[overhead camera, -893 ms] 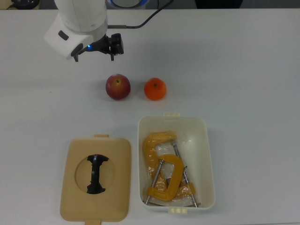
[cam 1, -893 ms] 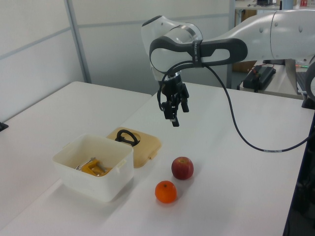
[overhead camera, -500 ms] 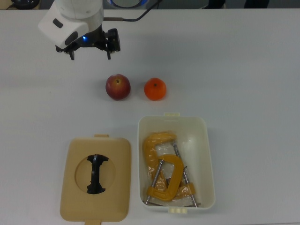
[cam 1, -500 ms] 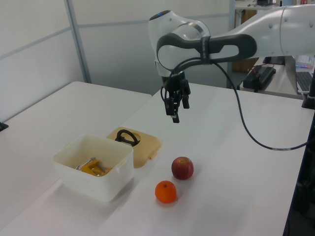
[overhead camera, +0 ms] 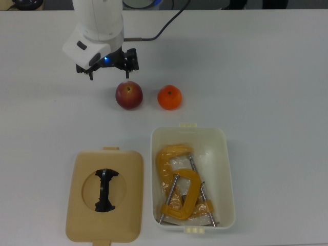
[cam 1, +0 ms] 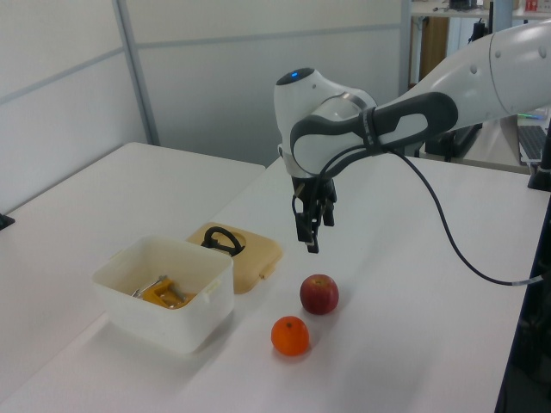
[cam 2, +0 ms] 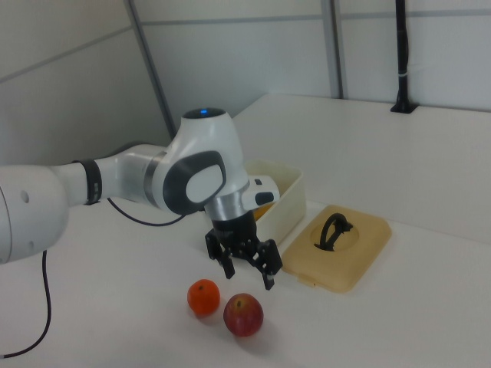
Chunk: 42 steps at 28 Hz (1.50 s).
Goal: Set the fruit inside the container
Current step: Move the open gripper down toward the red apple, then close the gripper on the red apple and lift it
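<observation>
Tool (cam 2: 247,270) hangs open above the apple (overhead camera: 128,95), gripping nothing. Apple and orange (overhead camera: 169,97) sit on the counter (overhead camera: 266,77) beside the tub (overhead camera: 192,177) of clamps (overhead camera: 180,189).

Light is bright, even and diffuse in all three views, probably from overhead fixtures. The white tabletop (overhead camera: 266,77) reads pale grey and almost flat, with no hard glare. Shadows are soft and short: a faint smudge beneath the apple (overhead camera: 128,95) and the orange (overhead camera: 169,97), and a weak one beside the container (cam 1: 164,292). A small blue lamp glows on the arm near the gripper (overhead camera: 109,70). Focus looks uniform, and straight edges stay straight toward the corners.
</observation>
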{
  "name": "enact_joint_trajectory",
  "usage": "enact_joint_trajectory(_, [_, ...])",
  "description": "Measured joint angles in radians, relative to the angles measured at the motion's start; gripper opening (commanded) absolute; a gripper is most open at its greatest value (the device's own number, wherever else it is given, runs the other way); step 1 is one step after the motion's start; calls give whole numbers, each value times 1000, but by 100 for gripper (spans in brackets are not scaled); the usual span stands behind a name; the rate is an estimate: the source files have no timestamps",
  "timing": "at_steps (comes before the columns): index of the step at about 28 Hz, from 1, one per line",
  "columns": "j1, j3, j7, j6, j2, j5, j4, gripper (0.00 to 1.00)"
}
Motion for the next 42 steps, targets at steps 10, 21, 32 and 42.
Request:
enact_joint_trajectory(10, [1,29,-1,102,50,0,-81,100])
enact_joint_trajectory(21, [2,71,-1,102,104,0,-85,49])
enact_joint_trajectory(32, [2,77,-4,103,111,-1,-62,0])
enact_joint_trajectory(42, [-4,76,-4,105,82,67,102,0])
